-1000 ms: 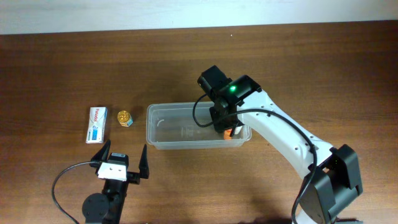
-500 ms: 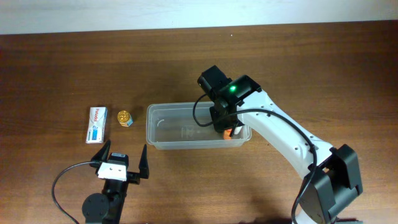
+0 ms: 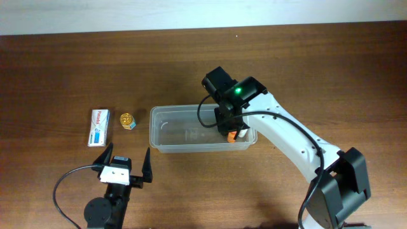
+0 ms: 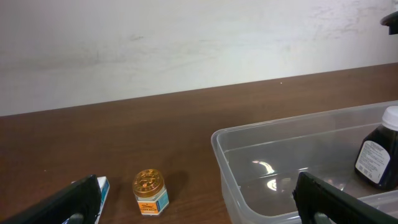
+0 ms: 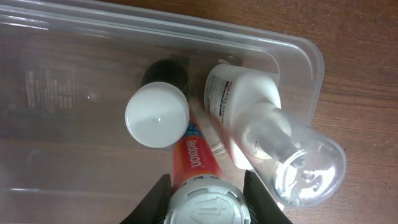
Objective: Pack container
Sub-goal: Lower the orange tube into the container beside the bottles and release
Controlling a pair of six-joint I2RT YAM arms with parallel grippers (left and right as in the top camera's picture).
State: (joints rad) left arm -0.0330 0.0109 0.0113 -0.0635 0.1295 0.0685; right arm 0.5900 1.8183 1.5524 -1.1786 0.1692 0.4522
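Note:
The container (image 3: pixel 153 130) is a clear plastic tub in the middle of the table; its rim also shows in the left wrist view (image 4: pixel 280 126) and the right wrist view (image 5: pixel 298 48). My right gripper (image 3: pixel 233 132) is over the tub's right end, shut on an orange tube (image 5: pixel 192 157) with a white ribbed cap, pointing down into the tub. Inside stand a dark bottle with a white cap (image 5: pixel 157 116) and a white bottle with a clear cap (image 5: pixel 261 134). My left gripper (image 3: pixel 125 167) is open and holds nothing, near the table's front edge, left of the tub.
A small jar with a gold lid (image 3: pixel 128 120) stands just left of the tub. A white-and-blue box (image 3: pixel 98 126) lies further left. A black cable loops from the left arm's base at the front edge.

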